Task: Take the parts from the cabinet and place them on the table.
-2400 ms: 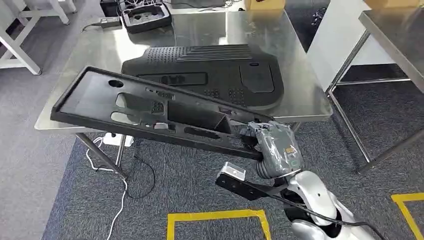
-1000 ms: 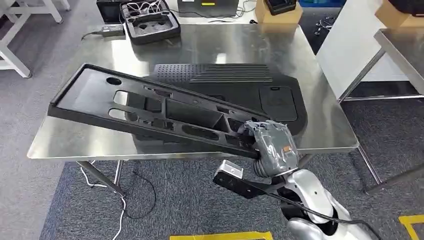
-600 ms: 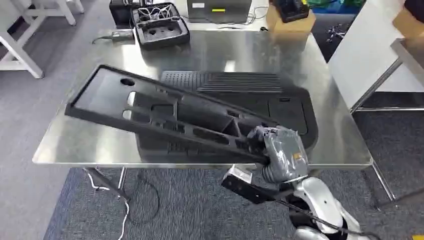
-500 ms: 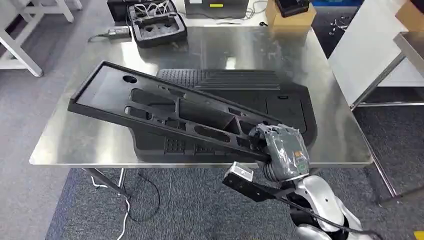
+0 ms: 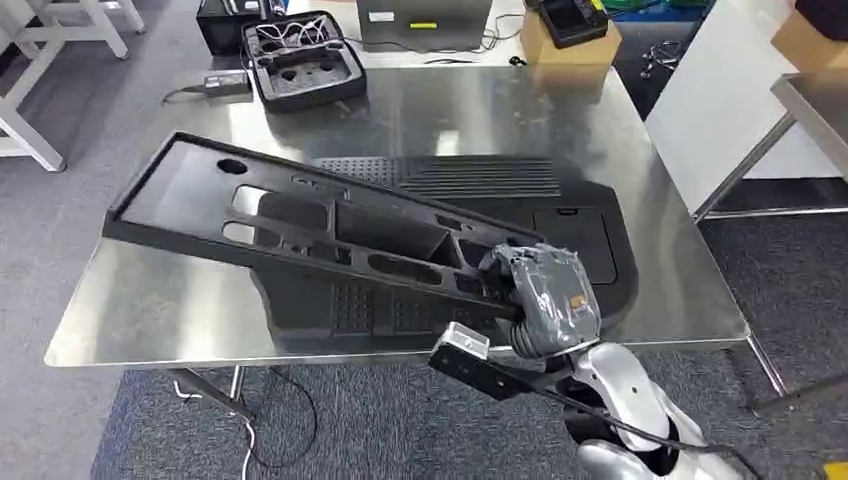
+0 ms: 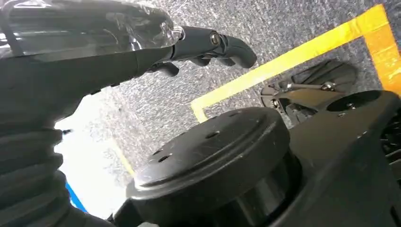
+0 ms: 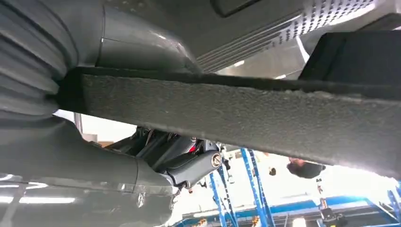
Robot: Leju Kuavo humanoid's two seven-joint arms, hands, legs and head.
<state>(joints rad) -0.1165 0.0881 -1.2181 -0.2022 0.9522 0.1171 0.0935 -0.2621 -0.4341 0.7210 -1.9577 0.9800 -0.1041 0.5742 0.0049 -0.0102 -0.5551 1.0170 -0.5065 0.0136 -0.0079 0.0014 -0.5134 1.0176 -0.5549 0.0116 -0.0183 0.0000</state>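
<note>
Two black parts are seen over the steel table (image 5: 150, 310). A long frame (image 5: 300, 225) with cut-outs is gripped at its near end by the right hand (image 5: 540, 290), which is wrapped in clear film; the frame is held tilted above the table, its far end reaching toward the table's left side. Under it a wide ribbed panel (image 5: 480, 185) lies flat on the table. In the right wrist view the frame's edge (image 7: 246, 118) is clasped between thumb and fingers. The left hand (image 6: 94, 42) hangs over carpet with yellow tape (image 6: 283, 61); its fingers (image 6: 213, 42) are slightly curled with nothing held. A foam case (image 5: 300, 55) and a cardboard box (image 5: 570, 40) sit at the table's far edge.
</note>
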